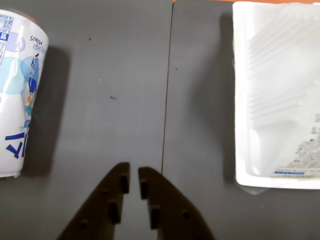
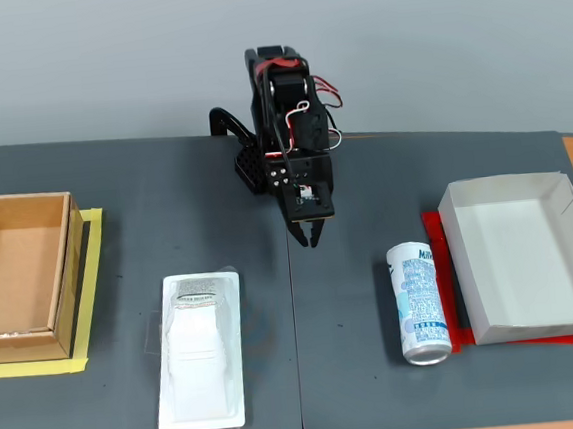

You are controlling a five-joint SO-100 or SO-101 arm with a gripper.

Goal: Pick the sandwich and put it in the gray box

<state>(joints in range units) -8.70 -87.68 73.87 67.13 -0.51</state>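
Sandwich [image 2: 200, 350] lies flat at the near edge of the desk [image 2: 362, 389], plain white side up, free on all sides; beside it, right in the fixed view, a drink can [image 2: 419, 301] rests on its side, touching the gray box [image 2: 519, 254], which sits empty, ready to receive; farther back, the hand [image 2: 309, 239] hangs between them, fingers nearly together, holding nothing.

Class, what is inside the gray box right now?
The gray box shows only its bare pale floor; nothing lies inside. The sandwich is still on the mat. Red sheet peeks from under it; the rest is hidden.
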